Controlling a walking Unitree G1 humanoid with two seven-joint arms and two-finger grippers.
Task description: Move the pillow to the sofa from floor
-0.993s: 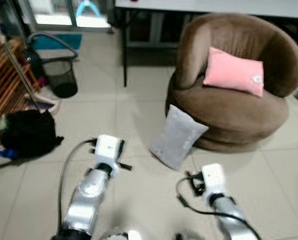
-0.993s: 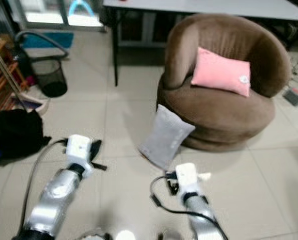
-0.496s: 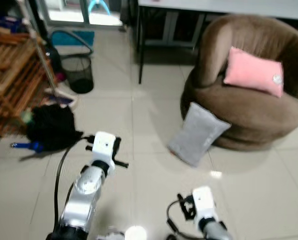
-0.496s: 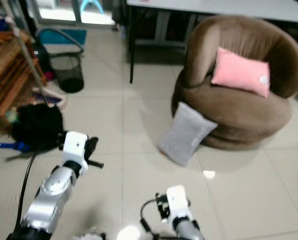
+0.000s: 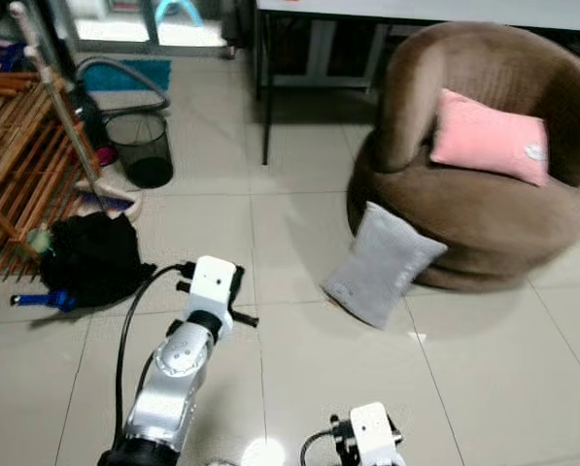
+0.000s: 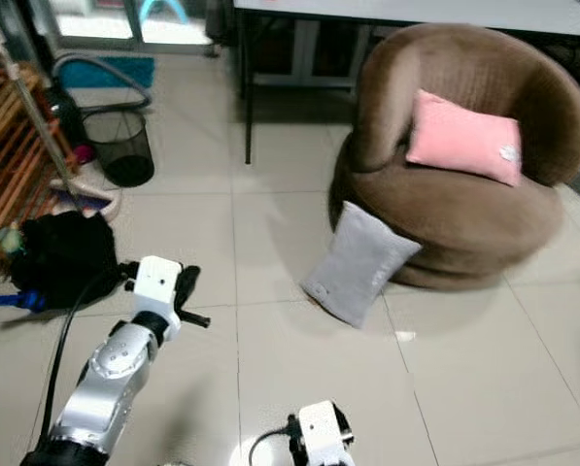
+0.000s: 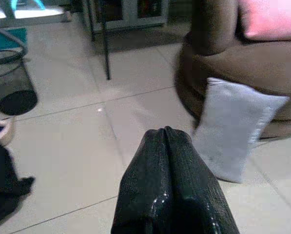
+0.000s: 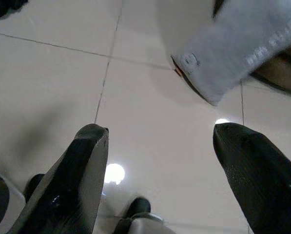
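I'm on approach: gray pillow point(image 5: 382, 264) on the floor, leaning against the brown sofa point(image 5: 484, 209). Left gripper point(image 7: 165, 134) pinched closed, right gripper point(image 8: 160, 141) spread wide, both empty. Next I'd step closer, reach down.

— What sort of place was it?

— A lived-in room of a home. A round brown sofa chair point(image 5: 484, 194) stood on a pale tiled floor point(image 5: 299, 388) with a pink cushion point(image 5: 488, 148) on its seat and a grey pillow point(image 5: 382, 262) leaning against its base.

— What else showed that?

— A table point(image 5: 426, 10) on dark legs stood behind the chair. Off to the side were a wooden slatted rack point(image 5: 13, 165), a black mesh wastebasket point(image 5: 141, 149), a broom point(image 5: 71, 126), and a black bag point(image 5: 93, 256) lying on the tiles. Glass doors point(image 5: 124, 24) let in daylight at the far end.
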